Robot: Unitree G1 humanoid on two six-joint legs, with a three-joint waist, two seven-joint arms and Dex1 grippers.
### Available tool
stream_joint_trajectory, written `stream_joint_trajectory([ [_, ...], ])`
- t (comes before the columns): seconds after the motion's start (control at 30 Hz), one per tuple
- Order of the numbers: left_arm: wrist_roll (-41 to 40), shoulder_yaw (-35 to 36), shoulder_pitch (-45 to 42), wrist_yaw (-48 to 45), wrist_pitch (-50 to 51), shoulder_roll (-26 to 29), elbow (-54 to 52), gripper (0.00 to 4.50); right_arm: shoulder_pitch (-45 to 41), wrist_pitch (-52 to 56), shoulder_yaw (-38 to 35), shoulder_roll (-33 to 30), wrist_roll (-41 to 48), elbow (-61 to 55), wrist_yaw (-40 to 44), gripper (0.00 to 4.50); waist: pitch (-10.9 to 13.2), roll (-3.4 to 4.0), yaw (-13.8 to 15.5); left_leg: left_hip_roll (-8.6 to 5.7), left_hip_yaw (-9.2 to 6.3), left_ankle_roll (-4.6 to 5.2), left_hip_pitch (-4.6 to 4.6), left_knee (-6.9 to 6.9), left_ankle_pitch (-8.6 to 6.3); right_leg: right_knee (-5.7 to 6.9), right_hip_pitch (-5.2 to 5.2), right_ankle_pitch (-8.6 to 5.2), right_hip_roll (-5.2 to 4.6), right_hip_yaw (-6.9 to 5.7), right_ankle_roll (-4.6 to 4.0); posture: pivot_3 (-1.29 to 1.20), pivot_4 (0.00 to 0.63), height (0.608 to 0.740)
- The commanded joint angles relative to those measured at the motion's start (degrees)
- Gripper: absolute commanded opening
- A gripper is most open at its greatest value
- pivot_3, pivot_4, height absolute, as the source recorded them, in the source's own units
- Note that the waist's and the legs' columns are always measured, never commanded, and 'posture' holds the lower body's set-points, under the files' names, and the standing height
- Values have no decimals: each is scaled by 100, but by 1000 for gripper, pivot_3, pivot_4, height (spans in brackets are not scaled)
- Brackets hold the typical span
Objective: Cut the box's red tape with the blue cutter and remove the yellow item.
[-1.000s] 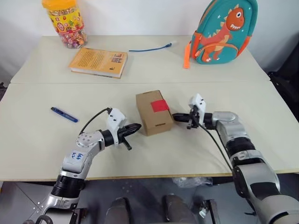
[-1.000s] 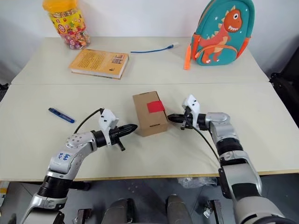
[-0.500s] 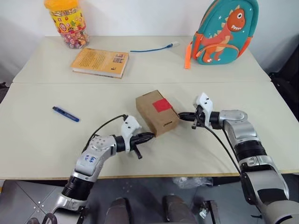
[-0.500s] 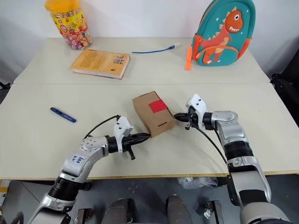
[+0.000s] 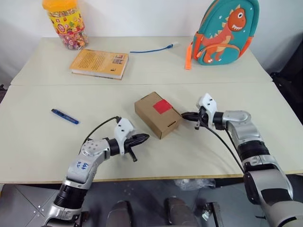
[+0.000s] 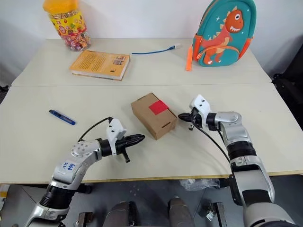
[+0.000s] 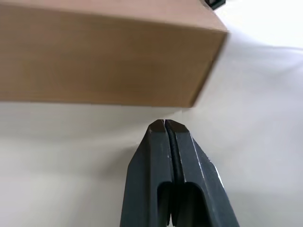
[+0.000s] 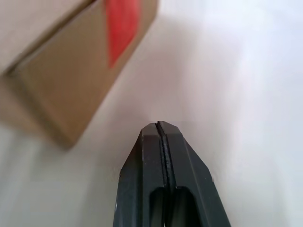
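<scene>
Two pale tables (image 5: 42, 142) are seen pushed together, their seam running across behind the box. On the far table a teal dinosaur backpack (image 5: 226, 32) is propped at the right, a candy jar (image 5: 66, 23) with a yellow lid stands at the far left, an orange-yellow book (image 5: 100, 63) lies just in front of the jar, and a thin blue cable (image 5: 152, 48) is laid between book and backpack.

On the near table the box (image 5: 157, 114) is set near the middle, closed and turned at an angle to the table edge. The red tape (image 5: 162, 106) is stuck on its top face, uncut, toward the side nearer the right arm.

The left gripper (image 5: 145, 137) is held low over the table just short of the box's near corner, not touching it; its fingers (image 7: 165, 142) are pressed together and nothing is held. The right gripper (image 5: 183, 115) is pointed at the box's right end, close beside it, with a small gap visible in the right wrist view; its fingers (image 8: 158, 137) are likewise closed on nothing.

The cutter (image 5: 65, 116) is left lying flat well off to the left of the box, untouched.
</scene>
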Motion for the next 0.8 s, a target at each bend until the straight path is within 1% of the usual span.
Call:
stream_joint_trajectory([
  [0.03,253,51,-325,383,-496,-286,411,23,-358,-596,-74,306,-31,581,-123,0,0,0,-13,0,0,0,0,0,0,0,1,0,0,0,0,0,150,740],
  [0.2,376,-176,-685,346,-627,-560,890,23,-623,-992,-87,589,-51,1174,130,0,0,0,-12,-1,0,0,-3,0,0,-2,2,0,-2,-3,1,0,150,740],
  [0.3,385,-405,-689,62,-602,-520,873,23,-614,-860,-91,643,62,1162,620,0,0,0,-38,0,0,0,-2,-3,0,-1,1,0,-2,-3,1,0,150,740],
  [0.4,254,-535,-554,-213,-439,-457,682,23,-411,-593,-48,529,191,779,1304,0,0,0,-49,0,0,0,-1,-1,0,2,1,0,-1,-3,1,0,150,740],
  [0.5,174,-638,-389,-334,-306,-483,413,23,-108,-277,-23,280,263,255,1648,0,-1,1,-43,0,-1,0,-1,-3,0,0,2,0,-1,-3,1,0,150,740],
  [0.67,205,-758,-179,-286,-150,-585,126,23,464,299,-28,-156,346,-681,1802,0,-1,2,-13,-1,-3,0,-1,3,0,1,3,0,-2,-2,1,0,150,740],
  [0.8,231,-786,-112,-227,-81,-635,69,23,745,445,-76,-330,349,-1007,1664,0,-1,2,-7,-1,-2,0,1,4,0,1,4,0,-1,-1,1,0,150,740],
])
